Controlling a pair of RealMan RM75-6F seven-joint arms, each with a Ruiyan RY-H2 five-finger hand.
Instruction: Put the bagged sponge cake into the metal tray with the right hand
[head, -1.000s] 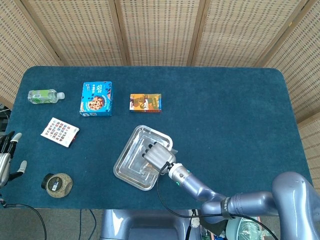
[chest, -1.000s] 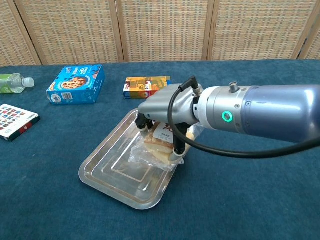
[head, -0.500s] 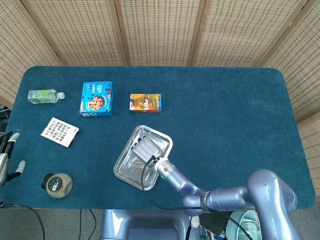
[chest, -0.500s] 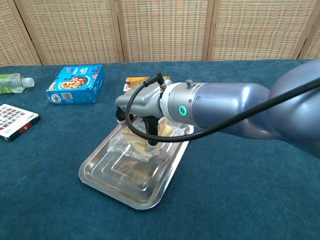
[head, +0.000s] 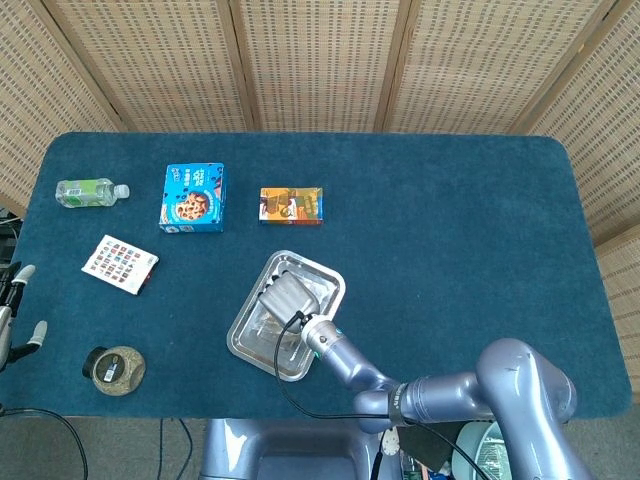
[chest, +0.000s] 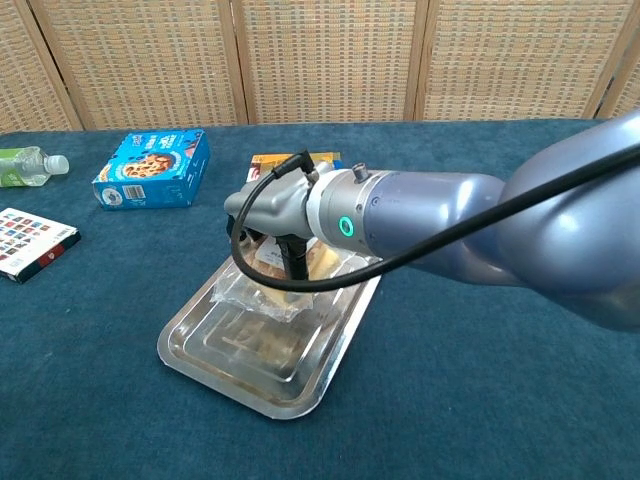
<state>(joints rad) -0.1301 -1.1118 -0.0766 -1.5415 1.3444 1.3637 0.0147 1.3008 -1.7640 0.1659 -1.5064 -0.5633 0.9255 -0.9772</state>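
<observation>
Right robot hand (chest: 272, 215) shifted left over metal tray (chest: 205, 355), grasping bagged sponge cake (chest: 275, 280).

Bagged sponge cake (chest: 285, 283): pale yellow cake in a clear crinkled wrapper with a printed label, tilted, sitting over the far half of the metal tray (chest: 200, 355), partly hidden beneath the right hand (chest: 275, 215) that holds it. Metal tray: shiny rectangular steel with a stepped floor, set diagonally near the bench's front edge, left of centre.
</observation>
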